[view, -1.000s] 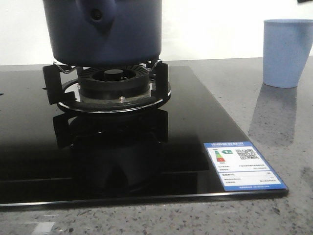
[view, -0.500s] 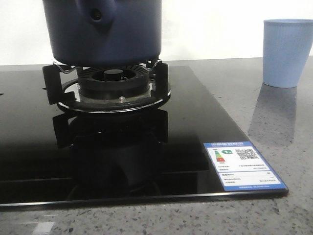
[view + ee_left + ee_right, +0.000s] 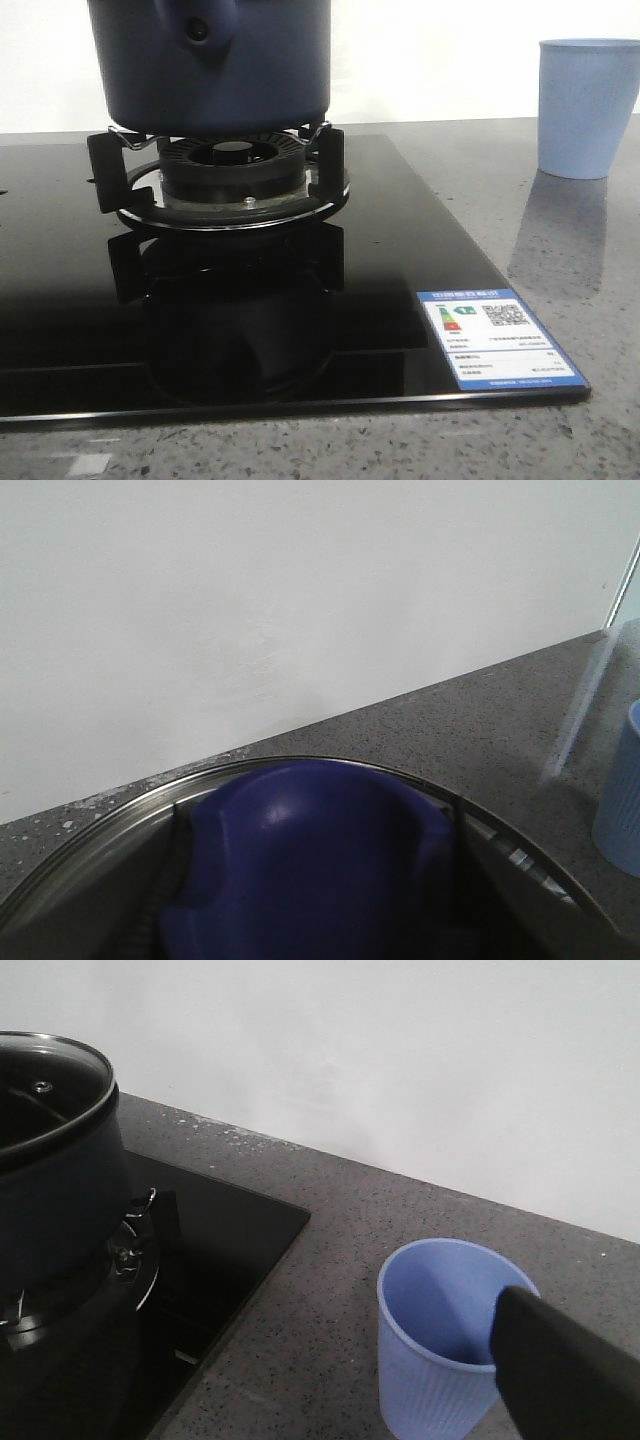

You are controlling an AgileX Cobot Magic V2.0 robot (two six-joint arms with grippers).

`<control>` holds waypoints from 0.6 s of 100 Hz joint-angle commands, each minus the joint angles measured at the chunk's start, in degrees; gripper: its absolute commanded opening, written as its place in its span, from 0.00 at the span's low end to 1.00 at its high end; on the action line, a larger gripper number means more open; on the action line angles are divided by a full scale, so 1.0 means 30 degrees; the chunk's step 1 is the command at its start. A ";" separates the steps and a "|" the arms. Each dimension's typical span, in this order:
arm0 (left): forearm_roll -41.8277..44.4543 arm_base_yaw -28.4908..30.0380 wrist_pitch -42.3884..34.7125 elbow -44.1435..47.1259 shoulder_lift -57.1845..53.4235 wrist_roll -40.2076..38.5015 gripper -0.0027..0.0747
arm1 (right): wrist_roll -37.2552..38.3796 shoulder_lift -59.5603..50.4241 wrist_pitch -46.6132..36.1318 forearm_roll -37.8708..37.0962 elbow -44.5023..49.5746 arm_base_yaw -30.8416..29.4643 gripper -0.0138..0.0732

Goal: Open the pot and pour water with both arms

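Pot (image 3: pixel 210 65) sits lidded upper left on the burner (image 3: pixel 232 170), empty cup (image 3: pixel 588 108) far right; can't tell either gripper's state.

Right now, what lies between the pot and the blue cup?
Nothing stands between the pot and the cup. The right wrist view shows only the black cooktop corner and bare speckled grey counter.

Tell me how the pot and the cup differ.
Colour: the pot is dark navy; the cup is pale blue.
Surface: the pot's wall is smooth and matte; the cup's is ribbed.
Place: the pot sits raised on the burner's supports; the cup stands on the grey counter.
Top: the pot carries a glass lid; the cup is open.
Both stand upright.
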 commanded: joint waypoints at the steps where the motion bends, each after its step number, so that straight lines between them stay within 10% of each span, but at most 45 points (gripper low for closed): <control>1: -0.0038 -0.0172 -0.1981 -0.0678 -0.0686 -0.0119 0.50 | 0.0001 -0.0344 0.0307 0.0071 -0.0490 -0.0159 0.90; 60: -0.0038 -0.0172 -0.1266 -0.0678 -0.0686 -0.0119 0.50 | 0.0001 -0.0344 0.0307 0.0071 -0.0490 -0.0159 0.90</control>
